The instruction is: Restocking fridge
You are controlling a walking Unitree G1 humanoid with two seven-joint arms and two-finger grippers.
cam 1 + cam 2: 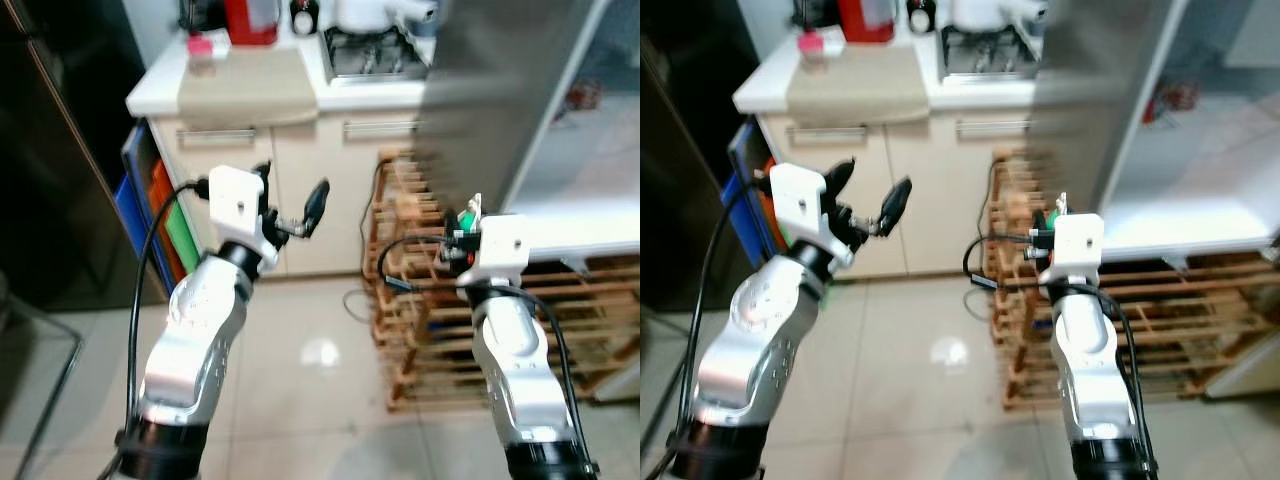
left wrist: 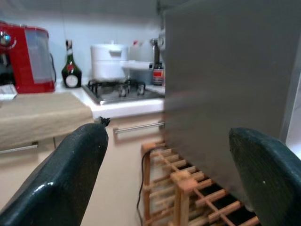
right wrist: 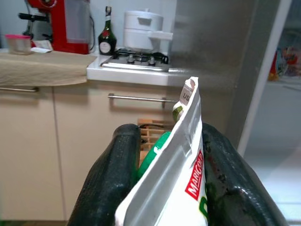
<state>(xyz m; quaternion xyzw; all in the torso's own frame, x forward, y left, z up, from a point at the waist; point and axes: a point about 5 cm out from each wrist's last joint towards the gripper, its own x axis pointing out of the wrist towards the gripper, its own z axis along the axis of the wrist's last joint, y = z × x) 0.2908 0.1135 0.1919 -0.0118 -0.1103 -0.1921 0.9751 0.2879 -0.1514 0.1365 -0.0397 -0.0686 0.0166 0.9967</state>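
Currently left claw (image 1: 290,205) is raised over the floor before the cabinet, fingers (image 2: 66,174) spread apart, nothing between them. Right claw (image 3: 171,179) is clamped on a white-and-green food pouch (image 3: 181,155), held upright in front of the wooden wine rack (image 1: 420,300), just beside the open fridge.

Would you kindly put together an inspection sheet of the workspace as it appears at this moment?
Surface: pale tiled floor, glossy.
Job's things: white food pouch with red and green print; open fridge; white fridge shelf.
Clutter: wooden rack under the fridge.
Grippers: left gripper open, raised; right gripper shut on the pouch.
Cables: black cable along the left arm; another on the rack.
Surroundings: counter with beige cloth, red coffee machine, hob, dark bottle.
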